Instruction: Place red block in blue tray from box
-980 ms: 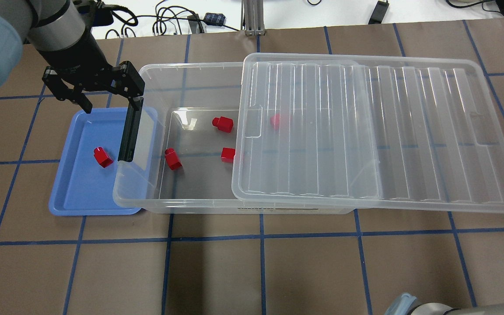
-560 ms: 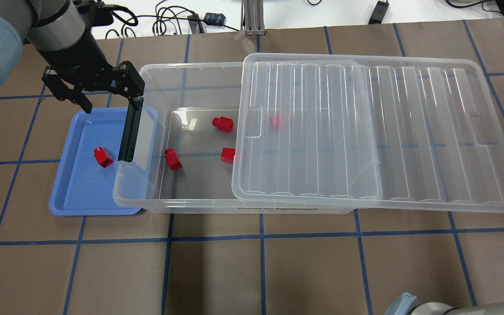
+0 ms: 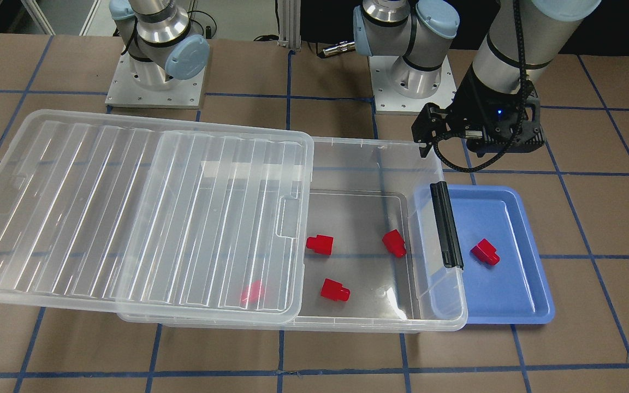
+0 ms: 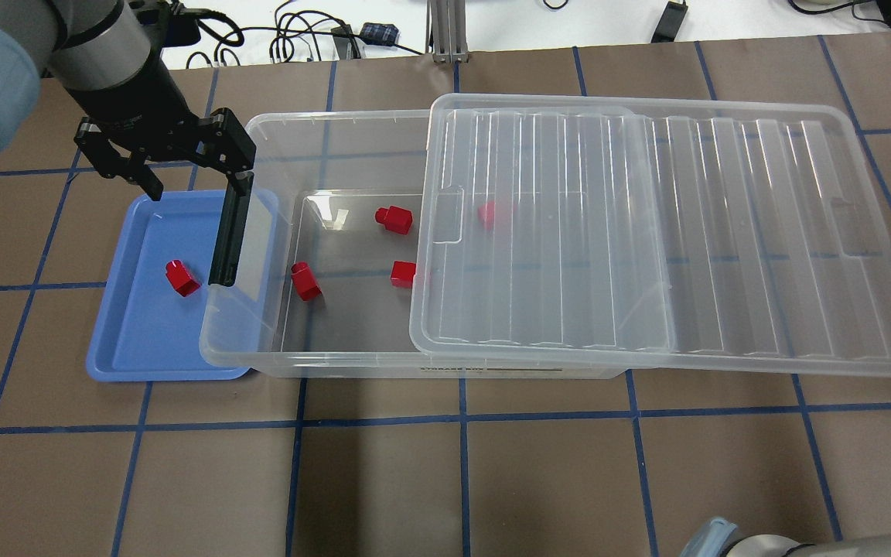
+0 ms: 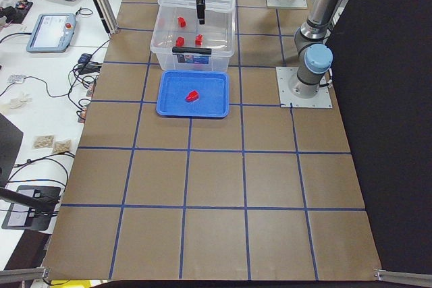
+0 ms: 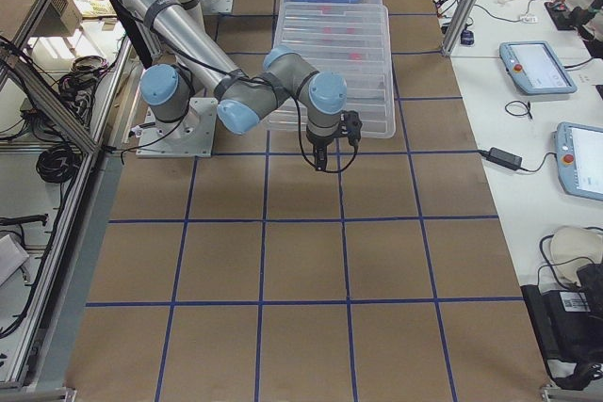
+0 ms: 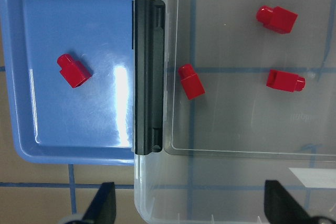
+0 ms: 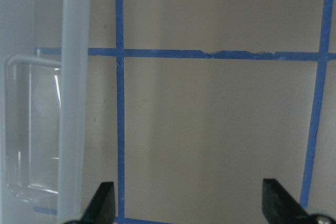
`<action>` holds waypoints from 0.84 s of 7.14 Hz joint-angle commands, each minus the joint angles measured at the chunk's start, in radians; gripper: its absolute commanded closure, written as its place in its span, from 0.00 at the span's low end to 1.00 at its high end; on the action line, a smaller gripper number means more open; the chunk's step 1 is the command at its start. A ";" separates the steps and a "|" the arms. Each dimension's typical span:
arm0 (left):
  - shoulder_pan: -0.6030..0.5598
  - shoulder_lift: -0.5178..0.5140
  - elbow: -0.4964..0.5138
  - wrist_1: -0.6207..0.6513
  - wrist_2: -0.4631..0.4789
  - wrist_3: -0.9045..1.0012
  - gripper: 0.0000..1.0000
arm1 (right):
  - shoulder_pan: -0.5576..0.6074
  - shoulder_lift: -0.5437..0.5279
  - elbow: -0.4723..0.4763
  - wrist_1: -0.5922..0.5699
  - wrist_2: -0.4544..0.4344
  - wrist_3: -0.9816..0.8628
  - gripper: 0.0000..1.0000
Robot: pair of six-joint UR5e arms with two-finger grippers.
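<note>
One red block (image 4: 182, 278) lies in the blue tray (image 4: 136, 340); the left wrist view also shows it (image 7: 74, 70). The clear box (image 4: 353, 363) overlaps the tray's right side, its black latch bar (image 4: 227, 236) over the tray. Three red blocks (image 4: 394, 220) (image 4: 305, 280) (image 4: 404, 273) lie in the uncovered part of the box, and one more (image 4: 487, 213) shows faintly under the lid (image 4: 646, 232). My left gripper (image 4: 194, 182) is open and empty, above the far edge of the tray and the box corner. My right gripper (image 8: 191, 205) is open and empty beside the lid's right end.
The ribbed lid is slid to the right and overhangs the box's right end. Brown table (image 4: 461, 480) has blue tape lines. Cables and small devices (image 4: 298, 39) lie along the far edge. Both arm bases (image 3: 153, 71) stand behind the box.
My right gripper's finger at the view's right edge has moved slightly inward and down toward the lid's end. The left arm, the blocks, the tray and the box have not moved.
</note>
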 commanded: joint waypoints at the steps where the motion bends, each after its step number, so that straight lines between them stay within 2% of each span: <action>1: 0.000 -0.001 0.000 0.000 0.000 0.000 0.00 | 0.000 0.000 0.002 0.002 0.002 0.011 0.00; 6: -0.001 -0.007 0.002 0.006 0.000 0.000 0.00 | 0.009 -0.014 0.002 0.008 0.003 0.050 0.00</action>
